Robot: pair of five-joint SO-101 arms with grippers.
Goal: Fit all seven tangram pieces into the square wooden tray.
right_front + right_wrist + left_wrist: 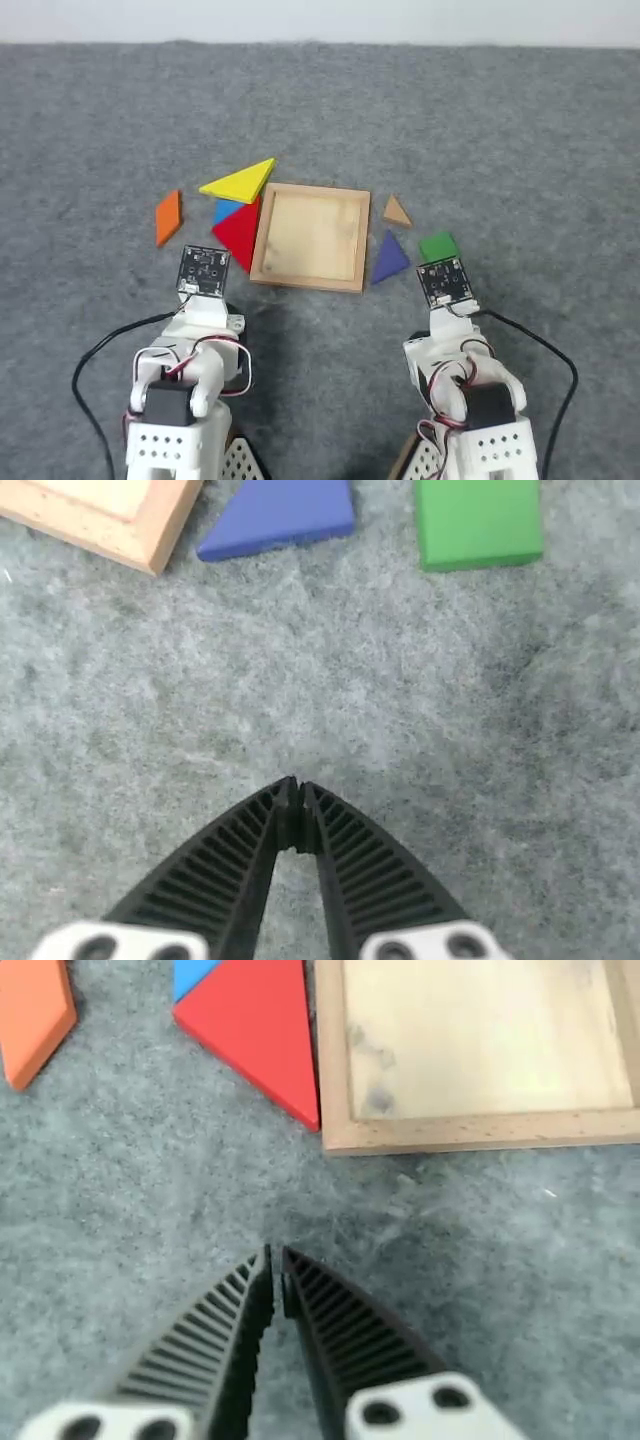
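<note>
The square wooden tray [263, 238] lies on the grey carpet with nothing in it. Left of it lie a yellow triangle [241, 181], a light blue piece [226, 209], a red triangle [240, 231] and an orange parallelogram [169, 217]. On its right lie a tan triangle [396, 211], a dark blue triangle [388, 257] and a green square [438, 246]. My left gripper [274, 1257] hovers shut over carpet just short of the tray's [470, 1132] near edge, by the red triangle [262, 1035]. My right gripper [296, 785] is shut above carpet, short of the dark blue triangle [282, 516] and green square [478, 521].
Grey carpet covers the whole table, with open room in front of the tray and beyond it. Both arm bases [180, 420] [480, 420] stand at the near edge, with black cables trailing beside them.
</note>
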